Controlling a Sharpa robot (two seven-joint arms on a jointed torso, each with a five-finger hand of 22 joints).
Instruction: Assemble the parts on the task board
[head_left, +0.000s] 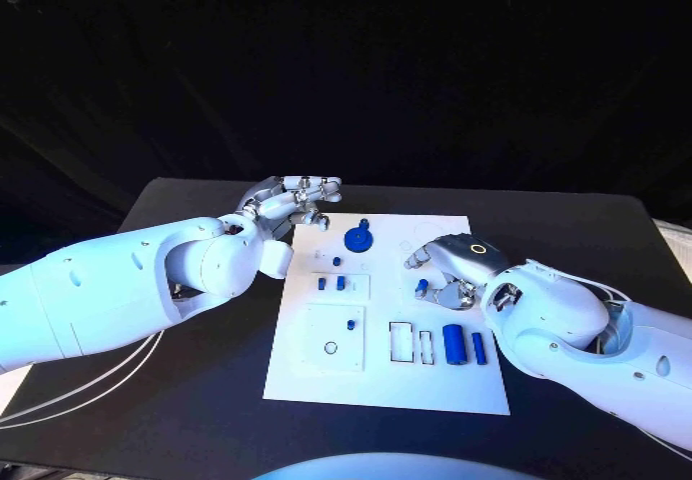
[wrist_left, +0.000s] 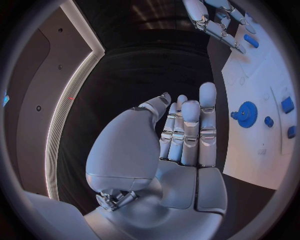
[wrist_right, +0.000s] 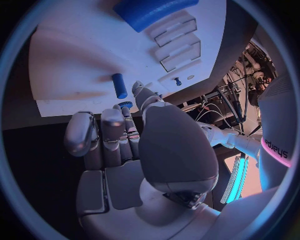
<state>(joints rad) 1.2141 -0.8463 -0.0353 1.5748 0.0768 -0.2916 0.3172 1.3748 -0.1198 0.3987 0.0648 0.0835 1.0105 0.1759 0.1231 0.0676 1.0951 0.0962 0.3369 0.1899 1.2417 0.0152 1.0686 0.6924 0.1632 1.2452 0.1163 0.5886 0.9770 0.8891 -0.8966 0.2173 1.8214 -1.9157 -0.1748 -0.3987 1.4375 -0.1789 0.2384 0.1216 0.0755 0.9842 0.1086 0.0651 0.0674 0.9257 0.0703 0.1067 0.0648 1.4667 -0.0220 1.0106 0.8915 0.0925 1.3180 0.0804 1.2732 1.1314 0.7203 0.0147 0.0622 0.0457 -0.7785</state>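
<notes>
Black tabletop (head_left: 173, 420) carries the white task board (head_left: 387, 385) at its centre. On the board, a blue gear (head_left: 359, 239) lies toward twelve o'clock, two small blue pegs (head_left: 332, 284) sit just below it, and a large blue cylinder (head_left: 454, 345) with a slimmer blue pin (head_left: 479, 347) beside it lie toward four o'clock. The left hand (head_left: 293, 207) hovers off the board's eleven o'clock corner, fingers extended and holding nothing. The right hand (head_left: 450, 268) hangs over the board's three o'clock edge, fingers curled and part open, nothing in it, near a short blue peg (head_left: 423, 286).
</notes>
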